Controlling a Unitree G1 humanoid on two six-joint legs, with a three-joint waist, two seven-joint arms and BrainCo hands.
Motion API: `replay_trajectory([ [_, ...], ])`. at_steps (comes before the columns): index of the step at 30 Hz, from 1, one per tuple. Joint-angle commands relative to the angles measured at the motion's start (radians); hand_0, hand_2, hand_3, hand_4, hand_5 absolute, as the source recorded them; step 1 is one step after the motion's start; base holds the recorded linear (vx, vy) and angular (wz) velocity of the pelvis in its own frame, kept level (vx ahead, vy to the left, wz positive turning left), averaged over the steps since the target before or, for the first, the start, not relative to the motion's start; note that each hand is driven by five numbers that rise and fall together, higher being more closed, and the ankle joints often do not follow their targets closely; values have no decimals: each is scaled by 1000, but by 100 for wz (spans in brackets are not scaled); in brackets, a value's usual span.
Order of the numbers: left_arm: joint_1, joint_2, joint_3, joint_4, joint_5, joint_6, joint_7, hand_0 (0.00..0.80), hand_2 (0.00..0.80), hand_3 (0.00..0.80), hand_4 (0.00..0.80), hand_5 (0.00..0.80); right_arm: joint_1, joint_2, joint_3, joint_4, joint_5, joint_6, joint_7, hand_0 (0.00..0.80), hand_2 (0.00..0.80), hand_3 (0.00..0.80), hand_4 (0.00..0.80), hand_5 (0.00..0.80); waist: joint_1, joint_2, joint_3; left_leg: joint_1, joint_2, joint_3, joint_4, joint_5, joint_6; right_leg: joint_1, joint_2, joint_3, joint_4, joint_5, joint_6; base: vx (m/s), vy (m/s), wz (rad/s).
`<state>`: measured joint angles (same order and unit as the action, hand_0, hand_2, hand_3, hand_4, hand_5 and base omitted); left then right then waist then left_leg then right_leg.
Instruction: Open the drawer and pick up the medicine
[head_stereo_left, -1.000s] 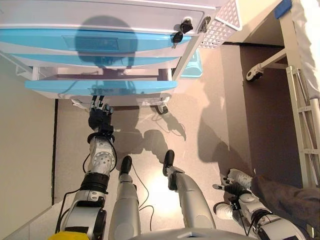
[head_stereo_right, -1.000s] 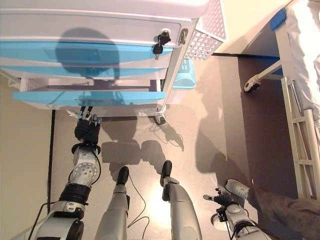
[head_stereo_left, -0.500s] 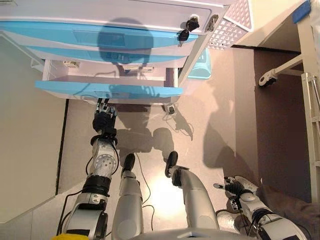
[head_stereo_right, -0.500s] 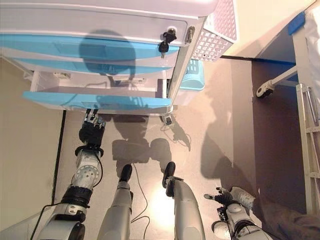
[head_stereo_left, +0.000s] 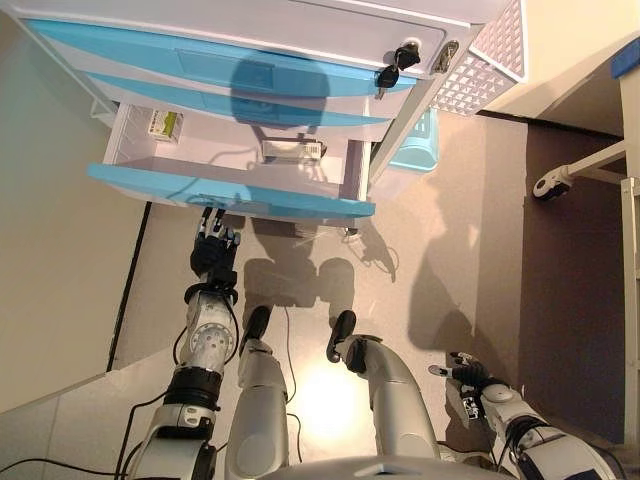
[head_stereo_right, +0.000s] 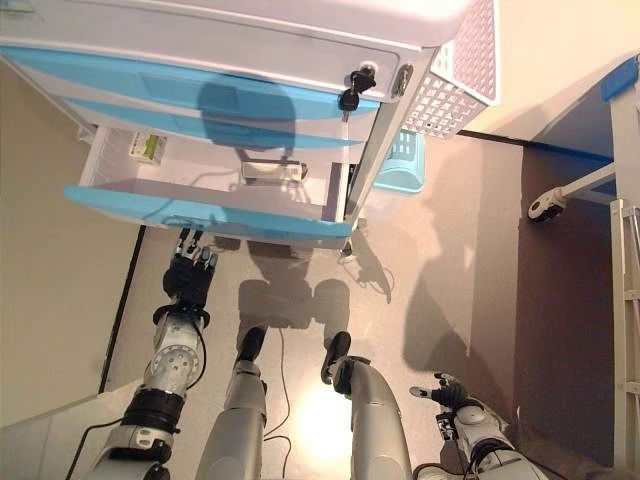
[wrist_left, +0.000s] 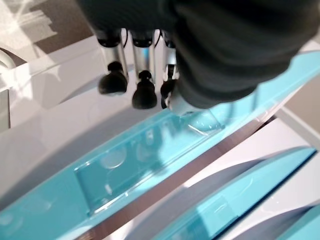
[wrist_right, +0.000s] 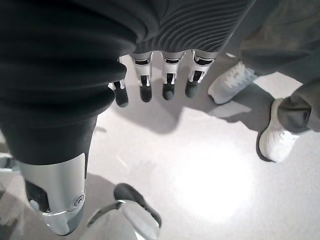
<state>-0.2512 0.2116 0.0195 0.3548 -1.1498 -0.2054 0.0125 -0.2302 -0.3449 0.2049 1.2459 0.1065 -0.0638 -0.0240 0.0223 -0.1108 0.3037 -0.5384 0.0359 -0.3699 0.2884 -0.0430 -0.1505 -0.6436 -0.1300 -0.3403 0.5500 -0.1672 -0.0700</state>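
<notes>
The lowest blue-fronted drawer (head_stereo_left: 230, 190) of the white cabinet (head_stereo_left: 300, 20) stands pulled out. Inside lie a green-and-white medicine box (head_stereo_left: 165, 124) at the far left and a pale box (head_stereo_left: 290, 151) near the middle. My left hand (head_stereo_left: 213, 250) is just below the drawer front, its straight fingers (wrist_left: 144, 85) reaching the white surface beside the blue front, close to its clear handle (wrist_left: 145, 160). It holds the drawer front, pulling it open. My right hand (head_stereo_left: 462, 372) hangs low at the right over the floor, with its fingers (wrist_right: 155, 85) relaxed and empty.
Two more blue drawers above are closed. Keys (head_stereo_left: 395, 65) hang from the cabinet's lock. A white perforated basket (head_stereo_left: 480, 70) hangs on its right side, with a light-blue bin (head_stereo_left: 420, 150) below. A frame's wheel (head_stereo_left: 555, 183) stands at the right. A person's white shoes (wrist_right: 277, 140) are near my right hand.
The whole view has shifted. The bottom drawer stands further out than before, and its inside with the two boxes has come into sight. My left hand stays at the drawer front.
</notes>
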Motion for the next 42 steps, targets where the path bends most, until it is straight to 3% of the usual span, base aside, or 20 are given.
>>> replay_trajectory([
  [1,-7,47,15,-267,55,-84,-99,800,800,800,800,800,82,-49,6,19,-21,5,-6,0,0,0,0,0,40,0,-62,-100,-98,-2,0,112,82,54,20,-4,-44,27,93,-4,-22,10],
  [22,150,74,-1,-372,22,-30,-147,800,800,800,800,800,93,-56,8,7,-20,-1,3,0,0,0,0,0,104,-8,-15,-102,-111,-44,-1,127,86,67,14,-45,-23,6,95,13,-18,6],
  [23,151,73,0,-371,22,-30,-147,800,800,800,800,800,94,-57,9,8,-20,-1,3,0,0,0,0,0,99,-14,-18,-91,-112,-42,3,96,88,74,15,-33,-15,-23,104,109,-55,11],
  [28,183,78,-7,-368,6,-14,-160,800,800,800,800,800,90,-61,10,2,-22,-2,5,0,0,0,0,0,113,-11,-5,-95,-117,-48,7,99,88,77,10,-42,-8,-30,103,29,-24,17],
  [39,256,101,-18,-378,-13,18,-168,800,800,800,800,800,78,-79,10,-12,-23,1,-1,0,0,0,0,0,132,-12,12,-100,-117,-54,6,107,91,79,15,-54,-23,-18,111,-6,3,1],
  [41,278,113,-22,-370,-17,31,-175,800,800,800,800,800,75,-85,7,-12,-22,2,-1,0,0,0,0,0,142,-2,19,-112,-118,-58,2,139,91,73,15,-68,-32,12,104,-43,31,1],
  [42,286,115,-21,-364,-18,36,-177,800,800,800,800,800,76,-87,8,-15,-23,2,-1,0,0,0,0,0,139,-8,17,-101,-119,-55,6,108,92,80,15,-56,-24,-16,113,88,-40,3],
])
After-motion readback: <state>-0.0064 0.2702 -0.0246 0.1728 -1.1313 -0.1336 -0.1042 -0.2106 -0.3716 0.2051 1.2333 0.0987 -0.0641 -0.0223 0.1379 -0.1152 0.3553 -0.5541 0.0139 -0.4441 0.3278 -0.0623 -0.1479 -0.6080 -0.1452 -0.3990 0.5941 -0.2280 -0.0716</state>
